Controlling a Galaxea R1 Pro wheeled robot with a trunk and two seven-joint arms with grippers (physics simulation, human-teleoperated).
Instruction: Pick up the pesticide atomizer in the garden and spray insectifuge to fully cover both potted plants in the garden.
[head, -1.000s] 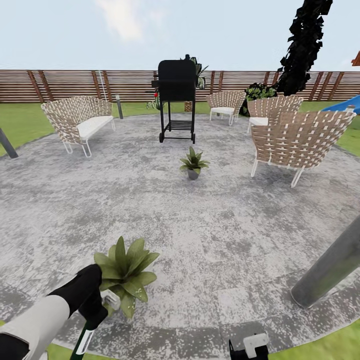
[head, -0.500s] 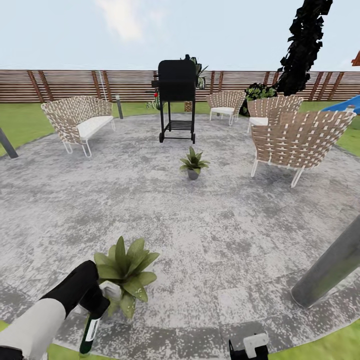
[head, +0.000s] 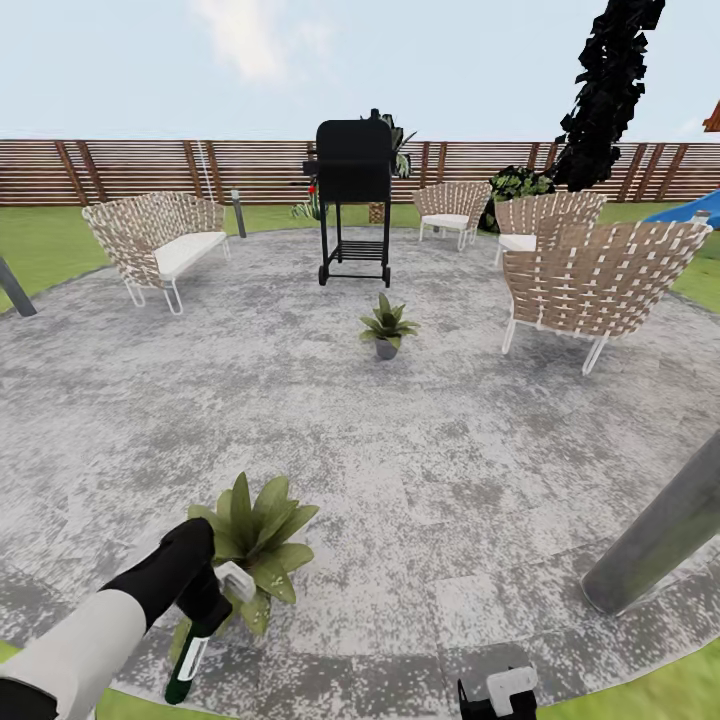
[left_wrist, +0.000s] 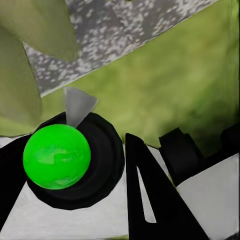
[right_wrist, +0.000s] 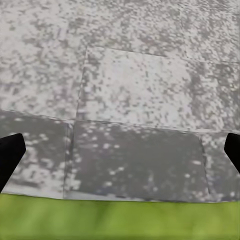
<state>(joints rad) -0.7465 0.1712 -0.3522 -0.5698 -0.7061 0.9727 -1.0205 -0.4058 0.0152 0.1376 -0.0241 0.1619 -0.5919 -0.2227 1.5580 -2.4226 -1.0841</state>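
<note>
Big round grey patio (head: 420, 440) fills the middle of the scene, green lawn (head: 30, 240) around it, slatted fence (head: 140, 170) across the far side. Wicker chairs: one far left (head: 160, 245), one nearer on the right (head: 600, 280), two more far right by the fence. Black grill (head: 354, 200) stands far centre on the patio. Thick grey post (head: 665, 530) leans in at near right.

Plants next. Near potted plant (head: 255, 545), broad green leaves, sits near left on the patio, close to the lawn edge. Far potted plant (head: 387, 325) w/ small grey pot stands mid-patio, just in front of the grill, well apart from the near one.

Left arm, white forearm and black wrist, reaches in from near left. Left claw (head: 208, 600) is clenched on the pesticide atomizer (head: 190, 660), slim dark bottle w/ pale label hanging down from the grip, pale part of the claw up top right against the near plant's leaves. In the left wrist view: bright green round end of the bottle (left_wrist: 56, 156) in a black ring, a pale grey nozzle piece beside it, blurred leaves close by, lawn and patio edge beyond.

Right claw (head: 505, 692) sits low at near right over the patio rim. In the right wrist view its black fingertips (right_wrist: 9, 155) stand far apart at either edge, so released, nothing between them but paving and a strip of grass.
</note>
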